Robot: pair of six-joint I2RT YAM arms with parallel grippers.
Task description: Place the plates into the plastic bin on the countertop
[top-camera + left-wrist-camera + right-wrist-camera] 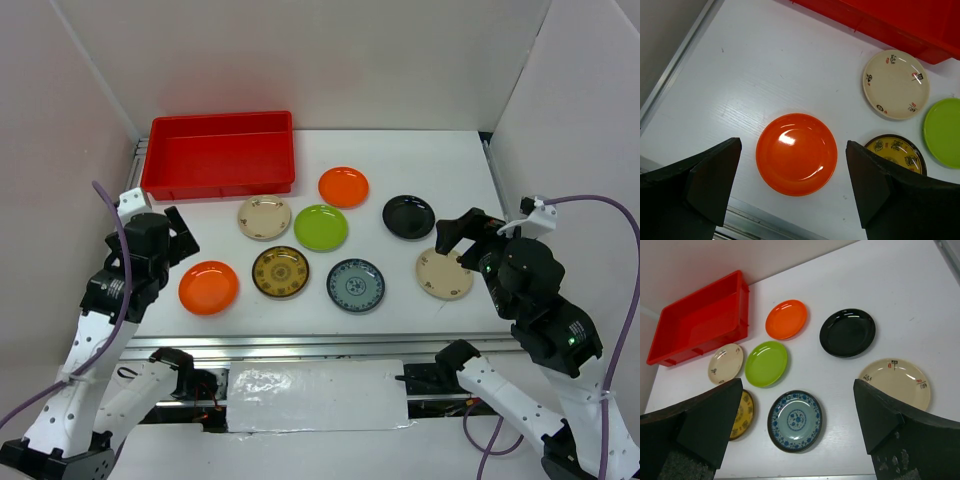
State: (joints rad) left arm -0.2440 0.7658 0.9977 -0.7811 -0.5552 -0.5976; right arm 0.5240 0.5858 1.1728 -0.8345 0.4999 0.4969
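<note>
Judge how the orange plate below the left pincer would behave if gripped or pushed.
Its glossy highlights suggest the orange plate may slip in the open left pincer. Lying flat on the countertop with a low rim, it would probably slide, not tip, when pushed. Its crisp round shape suggests it is rigid.

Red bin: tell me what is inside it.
Nothing: the red bin shows a bare floor, with no plate in it. All eight plates lie outside it on the countertop. Only a thin strip of floor behind its near wall is covered.
</note>
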